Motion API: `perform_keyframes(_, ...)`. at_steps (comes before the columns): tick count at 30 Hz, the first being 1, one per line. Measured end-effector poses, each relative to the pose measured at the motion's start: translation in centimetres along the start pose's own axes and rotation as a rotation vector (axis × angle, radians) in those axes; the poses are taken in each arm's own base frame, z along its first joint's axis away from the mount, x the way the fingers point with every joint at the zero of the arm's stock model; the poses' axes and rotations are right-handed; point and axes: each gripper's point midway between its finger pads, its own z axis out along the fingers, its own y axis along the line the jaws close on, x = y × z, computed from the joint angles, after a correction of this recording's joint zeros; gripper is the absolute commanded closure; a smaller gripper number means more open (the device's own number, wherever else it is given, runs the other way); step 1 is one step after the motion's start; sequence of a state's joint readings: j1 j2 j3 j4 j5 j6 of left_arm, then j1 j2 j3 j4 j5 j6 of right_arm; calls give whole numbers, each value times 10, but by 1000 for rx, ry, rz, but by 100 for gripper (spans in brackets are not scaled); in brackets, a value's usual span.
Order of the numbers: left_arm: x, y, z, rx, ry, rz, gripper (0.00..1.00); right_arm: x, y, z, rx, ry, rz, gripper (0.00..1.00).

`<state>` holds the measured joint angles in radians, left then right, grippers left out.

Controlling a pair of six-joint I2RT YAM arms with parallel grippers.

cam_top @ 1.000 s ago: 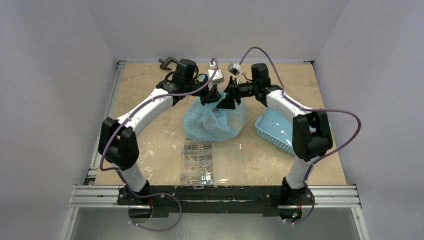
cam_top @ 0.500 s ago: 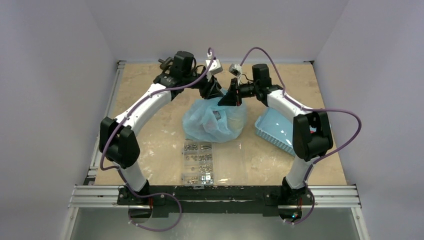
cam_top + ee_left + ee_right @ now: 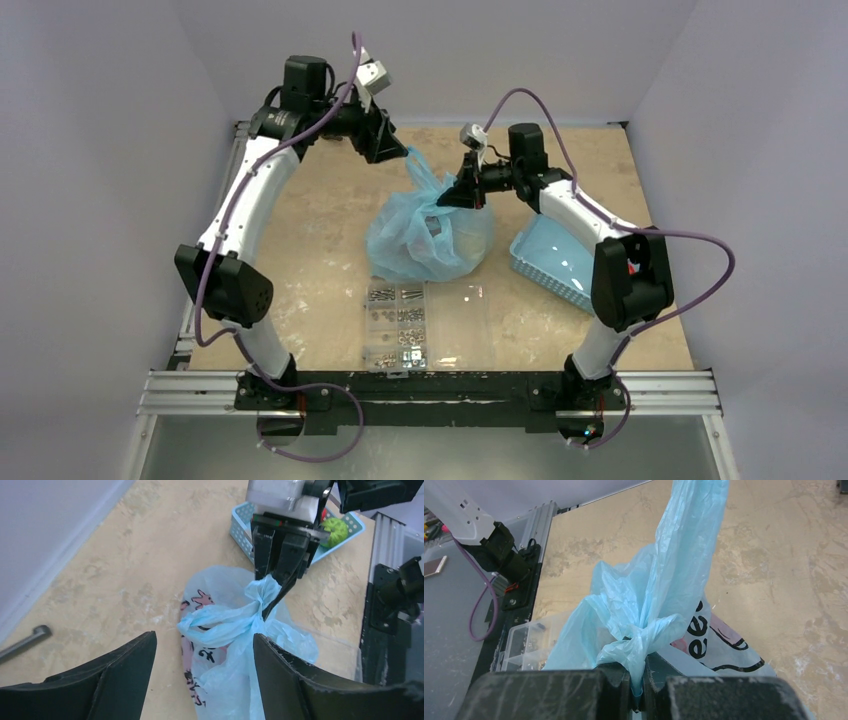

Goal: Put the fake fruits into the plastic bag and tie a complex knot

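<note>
Presently, the left hand point(image 3: 392, 148) hangs high above the bench point(image 3: 300, 220), fingers spread wide, gripping nothing; a loose handle tail point(image 3: 416, 168) stands just beside it. The plastic bag point(image 3: 425, 240) sits mid-bench, its knot point(image 3: 257, 597) pinched by the fully closed right hand point(image 3: 275, 577). Risk: the unsupported tail may slacken and loosen the knot, or a hard pull may tear the film. A green fruit point(image 3: 334, 530) lies in the blue basket point(image 3: 240, 517), outside the bag.

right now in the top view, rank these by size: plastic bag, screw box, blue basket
1. plastic bag
2. screw box, nearly as big as the bag, so almost a tie
3. blue basket, though the right arm hides part of it
</note>
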<state>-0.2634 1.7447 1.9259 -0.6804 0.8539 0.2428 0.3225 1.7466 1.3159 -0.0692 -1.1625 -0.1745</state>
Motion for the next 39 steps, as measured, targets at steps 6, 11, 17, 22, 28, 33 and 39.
perform_keyframes(6,39,1,22,56,100,-129,31,3,3,0,-4,15,-44,100)
perform_keyframes(11,56,5,33,73,132,-212,52,8,5,3,-10,33,-62,100)
perform_keyframes(17,49,1,36,113,111,-252,100,12,8,5,-15,49,-74,97)
perform_keyframes(22,32,-11,35,180,63,-267,100,10,5,5,-4,47,-91,87)
perform_keyframes(28,14,-23,35,233,10,-282,100,11,-6,10,20,38,-72,79)
perform_keyframes(33,9,-49,29,266,-3,-283,100,20,-18,16,36,44,-41,100)
perform_keyframes(39,32,-98,20,281,41,-242,100,16,-22,19,50,26,11,100)
